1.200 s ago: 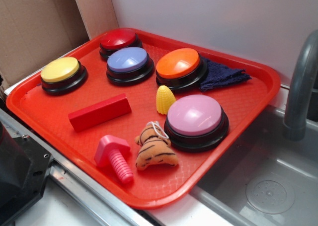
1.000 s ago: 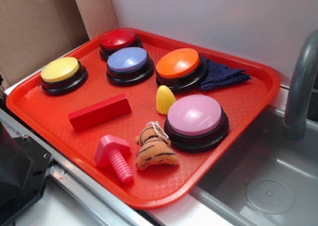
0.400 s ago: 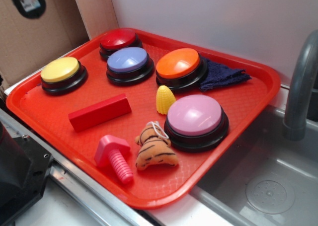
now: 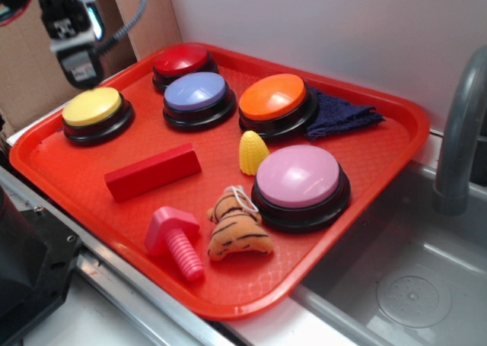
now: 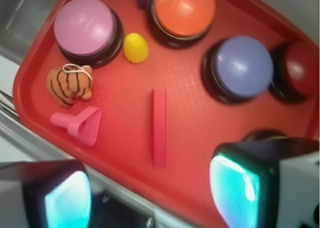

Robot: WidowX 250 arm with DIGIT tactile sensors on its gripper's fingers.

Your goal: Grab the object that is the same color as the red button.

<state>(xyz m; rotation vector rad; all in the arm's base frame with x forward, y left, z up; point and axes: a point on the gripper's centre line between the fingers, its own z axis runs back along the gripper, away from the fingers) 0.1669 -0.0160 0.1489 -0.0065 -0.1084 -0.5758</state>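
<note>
No readable text, label, brand or number shows anywhere.

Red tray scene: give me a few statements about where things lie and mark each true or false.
1. The red block lies flat on the tray, apart from every button. True.
2. The gripper holds the red block. False: it hangs above the yellow button, holding nothing.
3. The red button sits in the tray's far corner, behind the blue button. True.
4. The pink bolt lies on the blue cloth. False: it lies on the tray near the striped plush toy.
</note>
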